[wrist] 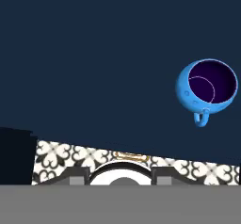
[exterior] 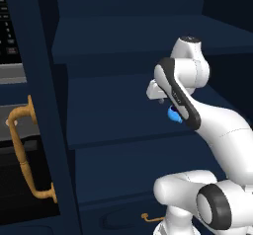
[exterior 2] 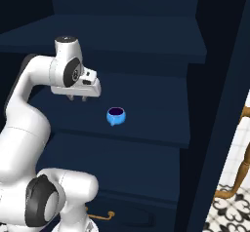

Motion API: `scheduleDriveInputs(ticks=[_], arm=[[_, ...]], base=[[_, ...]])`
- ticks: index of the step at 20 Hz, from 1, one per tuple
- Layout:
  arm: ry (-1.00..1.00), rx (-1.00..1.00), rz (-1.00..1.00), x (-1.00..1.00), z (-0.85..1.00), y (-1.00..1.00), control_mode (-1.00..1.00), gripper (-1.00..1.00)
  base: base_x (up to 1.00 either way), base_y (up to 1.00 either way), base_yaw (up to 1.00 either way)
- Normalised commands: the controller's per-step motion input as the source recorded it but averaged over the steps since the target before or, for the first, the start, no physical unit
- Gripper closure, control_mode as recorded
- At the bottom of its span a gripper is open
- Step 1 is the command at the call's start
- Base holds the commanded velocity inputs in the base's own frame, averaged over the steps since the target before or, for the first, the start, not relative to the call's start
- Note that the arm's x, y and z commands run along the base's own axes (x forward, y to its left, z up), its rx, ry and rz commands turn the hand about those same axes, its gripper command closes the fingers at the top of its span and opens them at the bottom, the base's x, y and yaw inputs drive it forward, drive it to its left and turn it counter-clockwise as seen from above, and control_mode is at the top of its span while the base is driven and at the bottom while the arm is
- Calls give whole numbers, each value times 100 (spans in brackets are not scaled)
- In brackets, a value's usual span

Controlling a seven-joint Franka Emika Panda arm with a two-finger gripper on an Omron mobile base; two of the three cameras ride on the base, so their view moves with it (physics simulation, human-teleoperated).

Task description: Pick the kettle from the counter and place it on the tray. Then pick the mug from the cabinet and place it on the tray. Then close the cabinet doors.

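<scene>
Your pincer [exterior 2: 78,98] hangs at the middle left of the right base view, short dark tips pointing down from the white hand, above a navy shelf [exterior 2: 146,124] inside the cabinet [exterior 2: 127,41]. Both tips are visible there, but whether they stand apart or together you cannot tell from these frames; nothing sits between them.

Look for the mug [exterior 2: 116,115] just right of and below the pincer in the right base view: small, bright blue, dark inside, upright on that middle shelf, apart from the tips. From the left base view you get only a sliver of the mug [exterior: 173,115] near the frame's centre right, peeking out behind the white forearm. In the hand view the mug [wrist: 207,90] sits at the right of the frame, its dark mouth facing the camera and its small handle pointing toward the bottom edge, with plain navy surface all around it.

At the left edge of the left base view you see a curved brass handle [exterior: 22,150] on the open navy cabinet door. A small brass pull [exterior 2: 100,216] shows on the drawer at the bottom of the right base view, and patterned floor tiles [exterior 2: 229,216] fill that view's lower right corner.
</scene>
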Motion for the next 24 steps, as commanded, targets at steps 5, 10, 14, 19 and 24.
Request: scheduleDriveInputs(ticks=[5, 10, 14, 19, 24], arm=[[-1, 0, -2, -26, -10, -7, -100, -100], [2, 0, -12, -20, -62, -33, -100, -100], [9, 4, -11, 0, -64, -84, -100, -100], [1, 5, -4, 2, -42, -59, -100, -100], [-1, 1, 0, 34, -36, -12, -100, -100]], base=[[0, 0, 0], [0, 0, 0], [0, 0, 0], [0, 0, 0], [0, 0, 0]])
